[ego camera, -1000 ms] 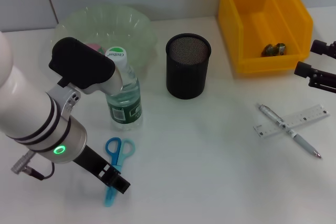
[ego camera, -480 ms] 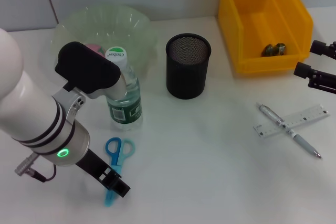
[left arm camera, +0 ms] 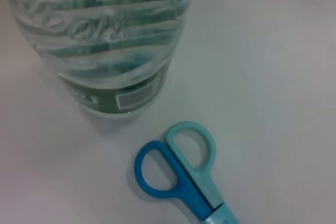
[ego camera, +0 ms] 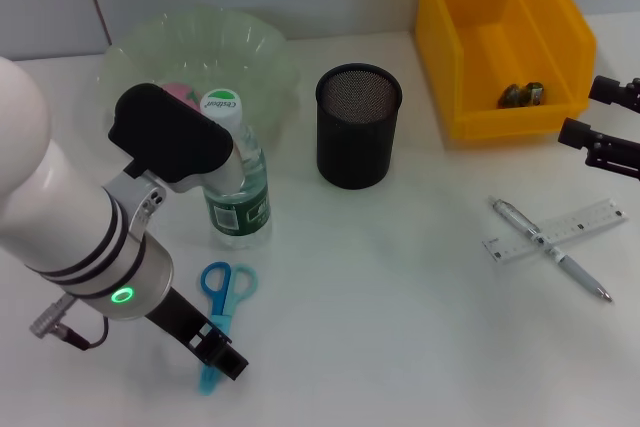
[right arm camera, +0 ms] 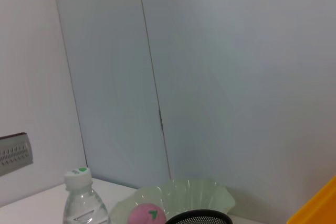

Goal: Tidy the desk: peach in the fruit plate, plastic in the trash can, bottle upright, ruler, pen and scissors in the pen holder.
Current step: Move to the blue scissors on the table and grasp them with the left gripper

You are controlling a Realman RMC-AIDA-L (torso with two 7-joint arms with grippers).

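Left gripper (ego camera: 222, 359) is creeping lower and nearer along the scissors (ego camera: 222, 309) than a second ago, sitting over the blades; cannot tell whether its fingers are open or closed. Scissors are lying flat on the desk (ego camera: 400, 327), handles just in front of the upright bottle (ego camera: 236, 182). Pen (ego camera: 550, 248) and ruler (ego camera: 556, 231) are lying crossed on the right. Right gripper (ego camera: 598, 119) is hanging parked at the right edge, fingers spread apart, holding nothing. Pen holder (ego camera: 358, 127) is standing mid-desk. Behind, peach (right arm camera: 145, 216) is sitting in the fruit plate (ego camera: 262, 52), plastic (ego camera: 522, 94) in the yellow trash can (ego camera: 480, 47).
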